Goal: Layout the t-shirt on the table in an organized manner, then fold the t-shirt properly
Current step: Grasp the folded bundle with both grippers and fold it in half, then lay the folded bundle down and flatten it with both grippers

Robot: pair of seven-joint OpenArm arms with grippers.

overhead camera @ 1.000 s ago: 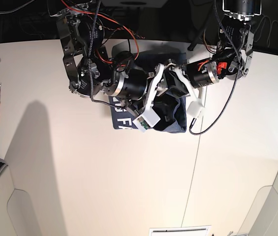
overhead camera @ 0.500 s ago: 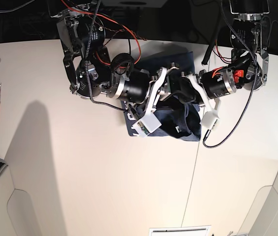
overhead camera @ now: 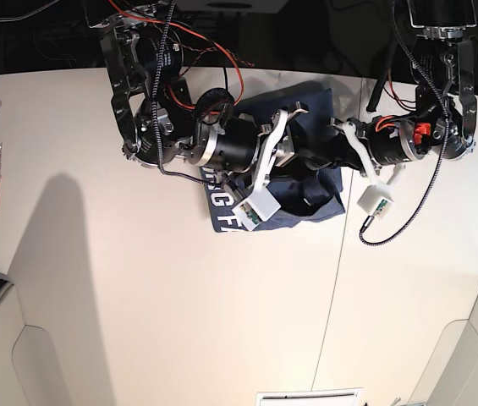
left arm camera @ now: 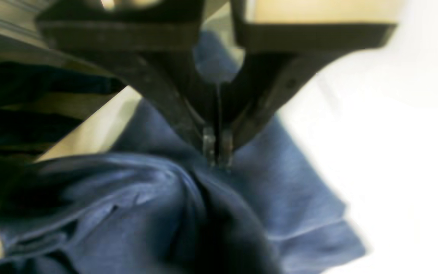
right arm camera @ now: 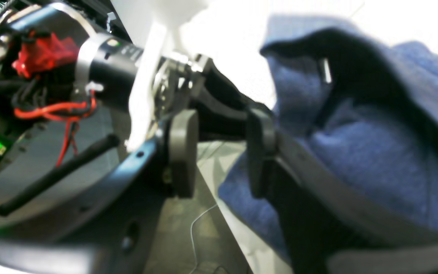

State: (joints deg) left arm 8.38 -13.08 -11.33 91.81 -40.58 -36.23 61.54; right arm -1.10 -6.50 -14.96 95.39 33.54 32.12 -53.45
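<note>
A: Table (overhead camera: 179,321), off-white, w/ dark seam. Where's the shirt?

B: Shirt (overhead camera: 306,199) sits bunched at the table's far edge, mid-width, just left of the seam in base view. White lettering shows on its near-left corner; rest is rumpled navy folds.

A: Arms?

B: Both meet over the heap. Left arm comes from the seam side, right arm from the other.

A: Jaws?

B: Left gripper (left arm camera: 216,152): clenched on a pinch of shirt fabric, cloth draping down and away from the tips. Right gripper (right arm camera: 222,152): jaws parted, nothing clearly between them; cloth lies just beside one finger, toward the seam side.

A: So the next move turns on what?

B: My read: layout isn't done yet. Shirt's long axis can't be told. Bulk lies below the left jaws, so the left is nearer. Right needs a second hold before spreading.
</note>
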